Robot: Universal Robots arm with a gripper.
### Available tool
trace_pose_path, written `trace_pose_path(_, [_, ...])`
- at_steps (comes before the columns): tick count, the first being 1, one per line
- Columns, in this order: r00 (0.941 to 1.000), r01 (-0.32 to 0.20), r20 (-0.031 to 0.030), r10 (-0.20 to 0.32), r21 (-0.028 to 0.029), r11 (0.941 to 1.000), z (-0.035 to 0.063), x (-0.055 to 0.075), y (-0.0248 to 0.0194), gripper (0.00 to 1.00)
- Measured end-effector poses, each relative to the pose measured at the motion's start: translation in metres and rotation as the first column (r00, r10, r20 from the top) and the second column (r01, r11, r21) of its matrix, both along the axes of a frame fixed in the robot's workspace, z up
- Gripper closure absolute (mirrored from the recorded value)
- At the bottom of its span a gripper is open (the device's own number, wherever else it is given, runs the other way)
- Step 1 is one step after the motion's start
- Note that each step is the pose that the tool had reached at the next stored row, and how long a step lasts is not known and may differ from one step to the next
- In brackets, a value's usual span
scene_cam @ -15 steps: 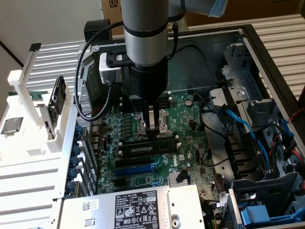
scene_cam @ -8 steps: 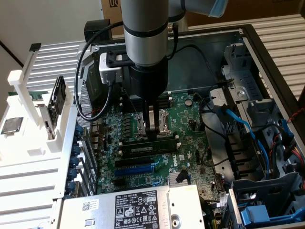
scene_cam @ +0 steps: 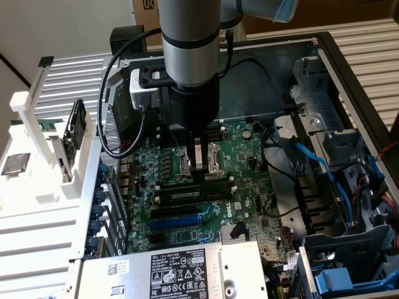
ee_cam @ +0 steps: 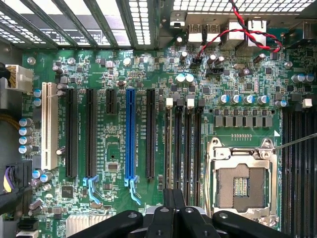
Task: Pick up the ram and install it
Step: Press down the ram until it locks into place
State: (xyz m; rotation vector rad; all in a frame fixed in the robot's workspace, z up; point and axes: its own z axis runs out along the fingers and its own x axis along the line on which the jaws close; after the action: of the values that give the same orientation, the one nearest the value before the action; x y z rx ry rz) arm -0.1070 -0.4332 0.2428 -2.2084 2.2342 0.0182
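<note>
The ram [scene_cam: 190,194] is a thin green stick with a white label strip. It stands upright in one of the black memory slots beside the CPU socket [ee_cam: 242,183]. In the wrist view the ram [ee_cam: 171,148] appears edge-on as a pale line in the slot farthest from the socket. My gripper [scene_cam: 201,171] hangs straight down over the motherboard [scene_cam: 249,205], fingers pressed together, tips just behind the ram's top edge. I cannot tell whether they touch it. The wrist view also has the gripper [ee_cam: 173,198] shut over the memory slots, with nothing visible between the fingers.
A blue expansion slot [scene_cam: 181,219] [ee_cam: 130,139] lies in front of the memory slots. The power supply [scene_cam: 181,271] borders the board at the front. Blue cables [scene_cam: 324,168] and drive cages fill the exterior view's right. A white parts rack [scene_cam: 37,187] stands on its left.
</note>
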Motion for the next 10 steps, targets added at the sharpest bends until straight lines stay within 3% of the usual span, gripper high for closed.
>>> trace_pose_path(4, [1.0, 0.0, 0.0, 0.0, 0.0, 1.0, 0.0, -0.0001, 0.0002, 0.9])
trace_pose_path(6, [1.0, 0.0, 0.0054, 0.0, -0.0004, 1.0, -0.0002, -0.0036, 0.0027, 0.9])
trace_pose_path(10, [1.0, 0.0, 0.0056, 0.0, -0.0048, 1.0, -0.0052, -0.0053, 0.0031, 0.9])
